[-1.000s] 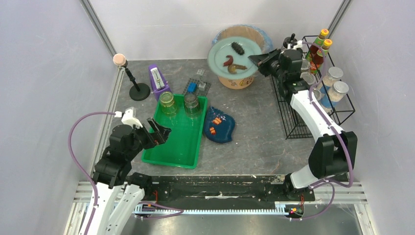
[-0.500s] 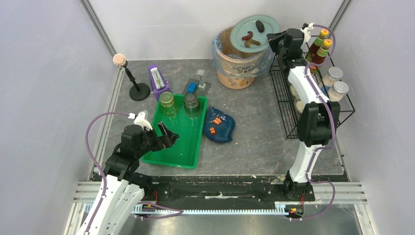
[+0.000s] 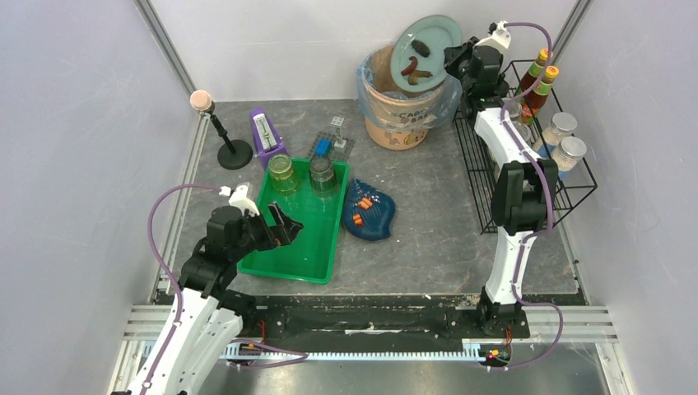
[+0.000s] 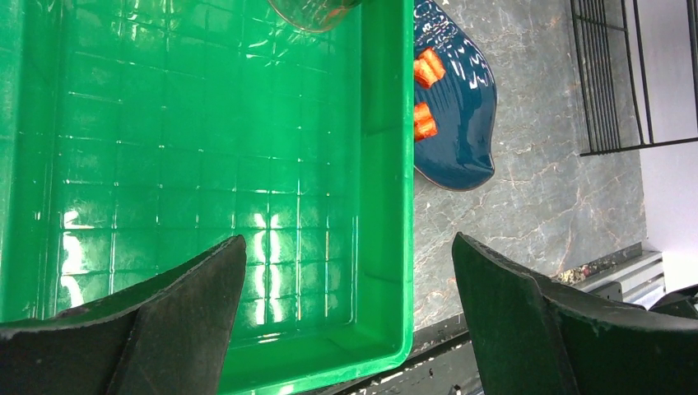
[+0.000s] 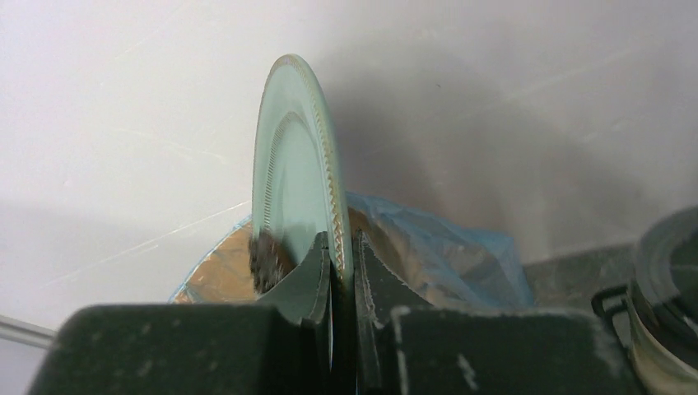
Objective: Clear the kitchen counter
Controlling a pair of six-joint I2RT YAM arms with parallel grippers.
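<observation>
The dark grey mottled stone-look kitchen counter [image 3: 428, 222] fills the middle of the overhead view and has plenty left on it. A black wire rack [image 3: 473, 164] of bottles and jars stands along its right side. A green rectangular plastic tray [image 3: 309, 234] sits left of centre.

At upper centre is a tan round bin lined with a blue plastic bag [image 3: 395, 127]. Above its mouth the pale green round ceramic plate [image 3: 428, 45] is tipped steeply on edge. The right gripper [image 3: 454, 59] is clenched on the plate's rim, which the wrist view shows as a thin edge between the pads.

A dark blue leaf-shaped dish [image 3: 374, 218] lies just right of the tray. The left gripper [image 3: 276, 226] hangs released over the tray's near end, jaws wide and grasping nothing.

Smallest are the brown and dark food scraps [image 3: 416, 72] clinging to the plate's face.

The risks, as I judge them:
- The grip is a narrow pinch on a smooth rim, so the tilted plate could swivel or slip into the bin.
- Scraps sliding off near the plate's lower edge might miss the bag and land on the counter.
- A sticky piece may not fall at all.
</observation>
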